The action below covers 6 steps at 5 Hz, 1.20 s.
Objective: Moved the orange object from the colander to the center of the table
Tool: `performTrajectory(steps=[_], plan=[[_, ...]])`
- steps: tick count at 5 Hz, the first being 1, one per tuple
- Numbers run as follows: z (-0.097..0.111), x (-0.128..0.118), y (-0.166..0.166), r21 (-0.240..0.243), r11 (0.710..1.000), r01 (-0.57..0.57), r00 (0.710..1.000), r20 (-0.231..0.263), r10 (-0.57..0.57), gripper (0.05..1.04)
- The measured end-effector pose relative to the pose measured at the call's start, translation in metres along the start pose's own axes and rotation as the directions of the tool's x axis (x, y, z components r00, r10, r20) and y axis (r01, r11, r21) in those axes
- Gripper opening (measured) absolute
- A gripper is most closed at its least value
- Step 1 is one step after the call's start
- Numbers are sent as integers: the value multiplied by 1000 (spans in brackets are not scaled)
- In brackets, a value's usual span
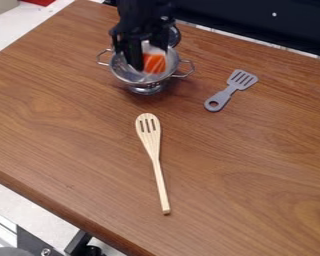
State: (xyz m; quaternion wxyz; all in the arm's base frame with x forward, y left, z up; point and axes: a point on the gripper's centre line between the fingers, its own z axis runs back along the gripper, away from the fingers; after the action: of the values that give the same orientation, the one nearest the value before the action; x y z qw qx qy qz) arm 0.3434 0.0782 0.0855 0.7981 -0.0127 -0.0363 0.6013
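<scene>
Camera view: one gripper (149,57) is hanging over one metal colander (146,87), its grip impossible to tell; one orange object (154,64) is showing inside. One wooden spoon (155,155) and one gray spatula (231,89) are lying on the table (249,180).

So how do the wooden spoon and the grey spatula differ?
The wooden spoon is pale and long; the spatula is grey and shorter. The spoon's head is oval, the spatula's flared and flat-ended. Only the spatula's handle has a hole. Both have slotted heads.
</scene>
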Motion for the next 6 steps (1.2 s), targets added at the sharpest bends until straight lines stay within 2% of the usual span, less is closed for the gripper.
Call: performTrajectory(steps=[1,2,3,4,6], plan=[[27,-4,4,-44,998,-46,999,14,47,601],[38,-18,21,-56,996,-73,997,17,74,601],[36,-40,41,-7,997,-82,997,-13,82,601],[35,-61,50,12,995,-96,994,-48,96,601],[19,-103,65,56,981,-187,979,-66,191,601]])
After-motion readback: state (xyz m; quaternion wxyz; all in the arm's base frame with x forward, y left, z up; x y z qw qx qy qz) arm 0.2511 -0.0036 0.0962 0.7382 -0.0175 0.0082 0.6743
